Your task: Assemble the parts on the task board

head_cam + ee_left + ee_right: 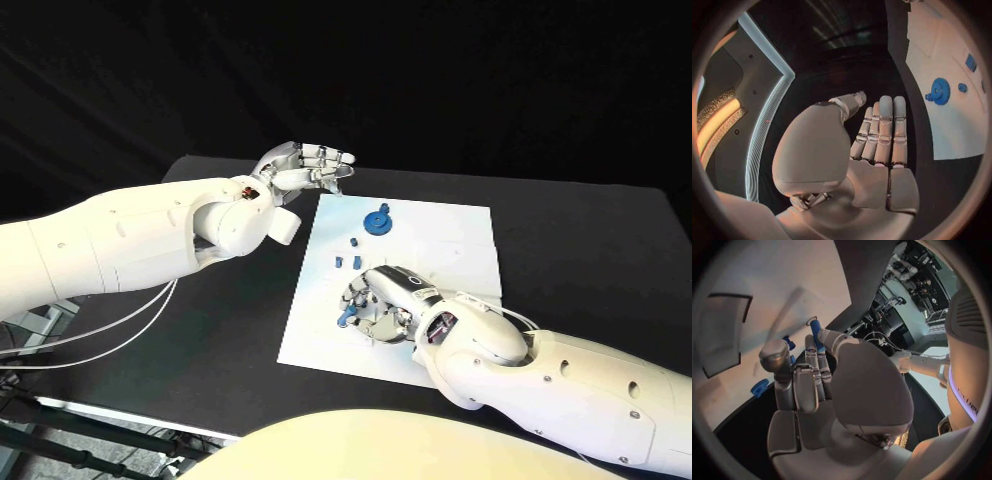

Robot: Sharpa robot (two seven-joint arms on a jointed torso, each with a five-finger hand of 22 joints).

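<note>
The right hand point(387, 305) was held low over the near part of the task board point(447, 228), fingers curled on a blue part point(816, 333) whose long axis ran along the fingers. The left hand point(306, 165) was noted well apart beyond the board's far left corner, fingers straight, close together and holding nothing; the blue gear point(378, 220) lay nearer it.

Lab: black-draped table point(216, 350), equipment racks point(907, 277) behind.
</note>
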